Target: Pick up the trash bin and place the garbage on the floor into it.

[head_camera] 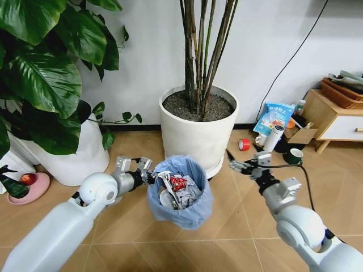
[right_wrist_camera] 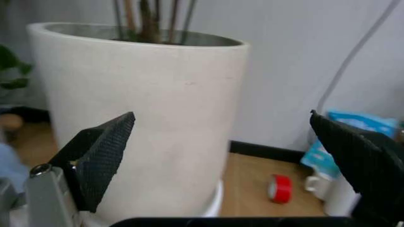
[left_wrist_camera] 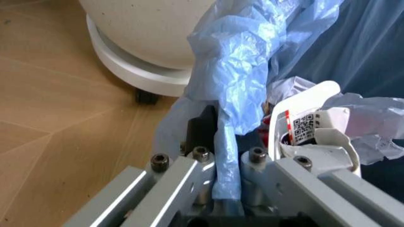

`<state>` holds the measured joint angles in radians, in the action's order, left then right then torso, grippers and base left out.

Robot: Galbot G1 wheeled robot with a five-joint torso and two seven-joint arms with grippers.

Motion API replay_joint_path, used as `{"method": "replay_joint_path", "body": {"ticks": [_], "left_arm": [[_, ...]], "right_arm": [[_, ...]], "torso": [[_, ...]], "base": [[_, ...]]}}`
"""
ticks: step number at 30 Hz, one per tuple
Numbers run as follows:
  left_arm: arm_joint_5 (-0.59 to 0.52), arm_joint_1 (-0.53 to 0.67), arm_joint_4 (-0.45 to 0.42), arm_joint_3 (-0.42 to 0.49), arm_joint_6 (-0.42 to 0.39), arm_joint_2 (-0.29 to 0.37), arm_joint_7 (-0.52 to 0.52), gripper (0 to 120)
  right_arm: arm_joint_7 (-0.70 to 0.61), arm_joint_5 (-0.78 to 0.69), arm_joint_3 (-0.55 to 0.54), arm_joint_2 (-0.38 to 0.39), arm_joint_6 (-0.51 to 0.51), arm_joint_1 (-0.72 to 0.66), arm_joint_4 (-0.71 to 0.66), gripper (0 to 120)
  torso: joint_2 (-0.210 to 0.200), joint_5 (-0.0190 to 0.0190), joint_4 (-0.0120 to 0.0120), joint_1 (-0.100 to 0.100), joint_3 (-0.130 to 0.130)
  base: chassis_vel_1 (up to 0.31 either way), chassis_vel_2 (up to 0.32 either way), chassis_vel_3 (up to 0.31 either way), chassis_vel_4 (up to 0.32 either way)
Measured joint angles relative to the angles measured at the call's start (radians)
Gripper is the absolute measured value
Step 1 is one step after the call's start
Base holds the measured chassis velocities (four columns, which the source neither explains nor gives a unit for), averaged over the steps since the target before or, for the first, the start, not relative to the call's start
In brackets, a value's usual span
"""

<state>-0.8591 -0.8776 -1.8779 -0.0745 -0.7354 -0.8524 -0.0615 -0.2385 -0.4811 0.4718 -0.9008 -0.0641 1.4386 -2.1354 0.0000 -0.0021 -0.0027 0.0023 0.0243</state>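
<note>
Trash bin [head_camera: 180,192], garbage [head_camera: 177,188] inside, held above floor [head_camera: 238,221], at six o'clock from white plant pot [head_camera: 198,127]. Left gripper [head_camera: 148,175] clamped on bin's nine o'clock rim. Right gripper [head_camera: 237,165] spread wide, empty, at bin's three o'clock.

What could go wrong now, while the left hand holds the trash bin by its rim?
1. The left hand is shut on one side of the trash bin, over the thin blue bag. The bag might slip or tear, and the bin could tilt or drop.
2. The bin hangs close to the white plant pot; a swing could knock it.
3. The garbage lies high inside the bin, so tilting may spill it onto the floor.
The right hand is open and empty.
</note>
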Motion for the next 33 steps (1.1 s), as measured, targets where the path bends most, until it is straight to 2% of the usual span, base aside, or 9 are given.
{"method": "replay_joint_path", "body": {"ticks": [11,33], "left_arm": [[0.008,-0.041,-0.026,-0.016,0.0,0.026,0.0,0],[0.011,-0.065,-0.05,-0.021,0.0,0.033,0.002,0]], "right_arm": [[-0.001,0.093,0.111,-0.102,0.038,0.162,-0.043,100],[0.004,0.144,0.105,-0.122,0.062,0.23,-0.077,100]], "torso": [[0.0,0.0,0.0,0.0,0.0],[0.0,0.0001,-0.0001,0.0,0.0]], "base": [[0.0,0.0,0.0,0.0],[0.012,-0.011,-0.014,0.012]]}}
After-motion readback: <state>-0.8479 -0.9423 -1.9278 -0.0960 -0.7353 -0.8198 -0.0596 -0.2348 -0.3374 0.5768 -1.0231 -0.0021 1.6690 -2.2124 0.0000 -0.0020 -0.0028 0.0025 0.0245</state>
